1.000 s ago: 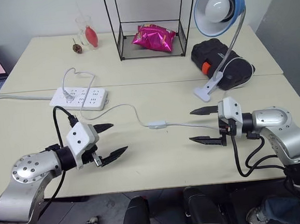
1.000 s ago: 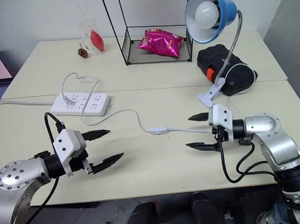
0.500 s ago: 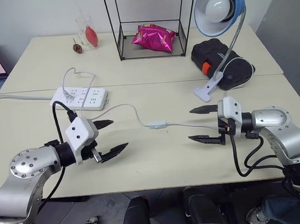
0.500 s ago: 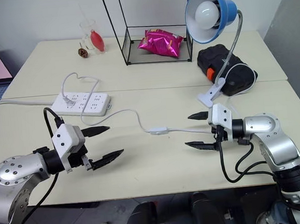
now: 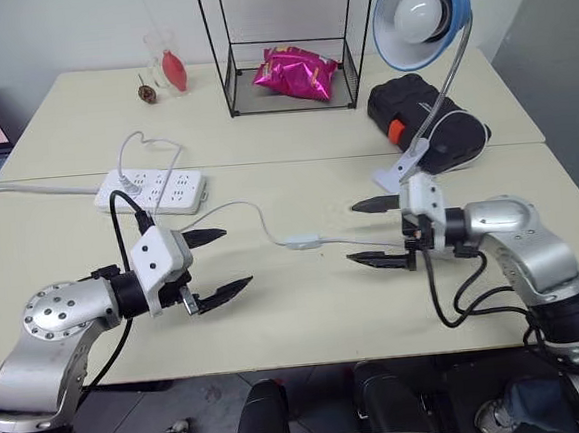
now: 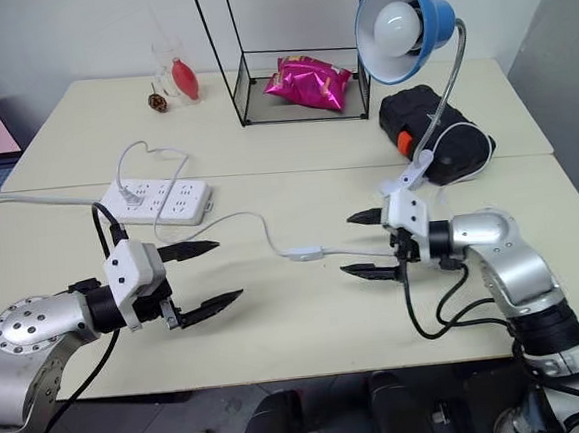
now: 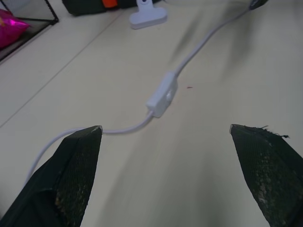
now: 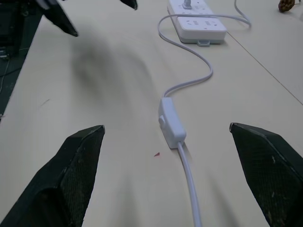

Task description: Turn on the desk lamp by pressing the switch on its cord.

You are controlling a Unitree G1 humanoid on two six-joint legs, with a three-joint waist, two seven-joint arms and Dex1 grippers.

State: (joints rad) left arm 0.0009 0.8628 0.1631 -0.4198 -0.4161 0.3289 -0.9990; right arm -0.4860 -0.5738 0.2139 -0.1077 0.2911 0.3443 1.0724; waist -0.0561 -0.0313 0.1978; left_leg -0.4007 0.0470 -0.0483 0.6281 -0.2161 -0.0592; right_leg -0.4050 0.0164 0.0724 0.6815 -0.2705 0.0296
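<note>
Switch (image 5: 303, 243) lies on table between both wide-spread pairs of fingers, untouched.

switch (image 5: 303, 243) on table (image 5: 308, 320) between both grippers

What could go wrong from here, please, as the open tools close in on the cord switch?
The switch lies loose on the table, so a sideways press by the right tool may just slide it. The thin cord could snag on a finger and tug the power strip. The left tool could collide.
</note>
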